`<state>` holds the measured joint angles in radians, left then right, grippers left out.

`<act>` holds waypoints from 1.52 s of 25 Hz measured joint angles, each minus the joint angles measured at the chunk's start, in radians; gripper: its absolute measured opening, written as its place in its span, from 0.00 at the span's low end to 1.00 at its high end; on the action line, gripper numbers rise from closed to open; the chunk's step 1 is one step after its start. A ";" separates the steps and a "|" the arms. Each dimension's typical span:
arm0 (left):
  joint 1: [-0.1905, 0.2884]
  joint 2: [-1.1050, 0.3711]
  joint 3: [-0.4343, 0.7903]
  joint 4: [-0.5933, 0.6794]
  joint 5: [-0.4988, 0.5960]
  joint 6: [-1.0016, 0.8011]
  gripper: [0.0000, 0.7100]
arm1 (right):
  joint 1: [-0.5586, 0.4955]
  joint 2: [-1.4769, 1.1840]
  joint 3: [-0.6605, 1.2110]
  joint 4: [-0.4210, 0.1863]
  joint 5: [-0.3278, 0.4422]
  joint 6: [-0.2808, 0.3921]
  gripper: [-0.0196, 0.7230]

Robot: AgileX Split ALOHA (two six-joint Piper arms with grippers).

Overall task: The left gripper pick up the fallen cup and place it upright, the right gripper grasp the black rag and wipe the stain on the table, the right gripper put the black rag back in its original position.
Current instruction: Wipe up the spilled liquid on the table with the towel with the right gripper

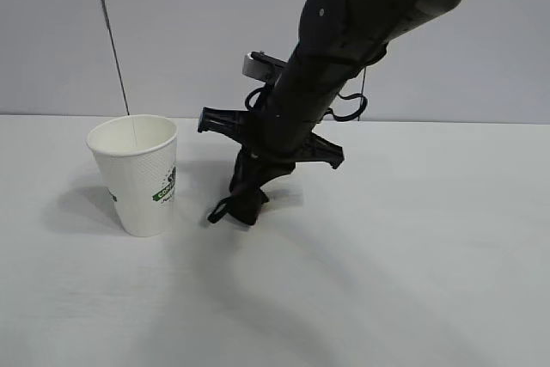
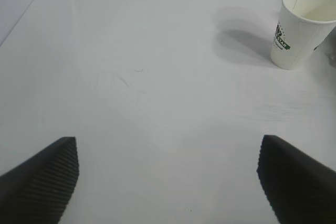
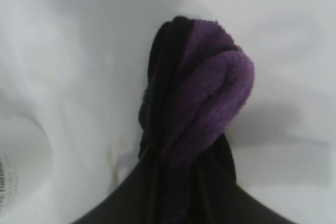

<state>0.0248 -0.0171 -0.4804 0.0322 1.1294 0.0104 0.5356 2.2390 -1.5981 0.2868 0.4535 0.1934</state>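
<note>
Two claws in play over the white table (image 1: 447,255); starting far left in the exterior view, cup (image 1: 137,174) standing upright on the tabletop, open mouth up, green and black logo facing right, shadow falling off to its left; same cup (image 2: 302,27) seen from the left wrist view, upright and well apart from the left gripper (image 2: 168,179), whose ribbed fingers (image 2: 44,177) spread wide with nothing but bare tabletop between them; moving right, just beside the cup, black rag (image 1: 245,195) bunched and pinched in the right gripper (image 1: 249,186), thin loop dangling at its lower left toward the cup, lowest folds right at the tabletop though contact cannot be told; in the right wrist view, right gripper (image 3: 184,182) clamped tight on the black rag (image 3: 194,108), purple patch bulging out past the dark fingers, cup's lower side showing pale at the left edge; further right and up, bulky black arm (image 1: 361,23) slanting down from the top right corner; stain not made out on the white surface in any view
</note>
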 joint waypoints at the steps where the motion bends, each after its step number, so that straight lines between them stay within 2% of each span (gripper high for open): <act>1: 0.000 0.000 0.000 0.000 0.000 0.000 0.93 | 0.015 0.003 0.000 0.002 -0.020 0.000 0.14; 6: 0.000 0.000 0.000 0.000 0.000 0.000 0.93 | 0.079 0.030 0.000 0.027 -0.085 0.001 0.14; 13: 0.000 0.000 0.000 0.000 0.000 0.000 0.93 | 0.105 0.041 0.000 0.030 -0.109 0.001 0.14; 20: 0.000 0.000 0.000 0.000 0.000 0.000 0.93 | 0.105 0.042 0.000 -0.040 -0.094 0.000 0.14; 27: 0.000 0.000 0.000 0.000 0.000 0.000 0.93 | 0.063 0.036 0.000 -0.088 -0.034 0.000 0.14; 38: 0.000 0.000 0.000 0.000 0.000 0.000 0.93 | -0.076 -0.014 0.000 -0.211 0.145 0.000 0.14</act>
<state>0.0248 -0.0171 -0.4804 0.0322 1.1294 0.0104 0.4600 2.2248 -1.5981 0.0754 0.5990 0.1936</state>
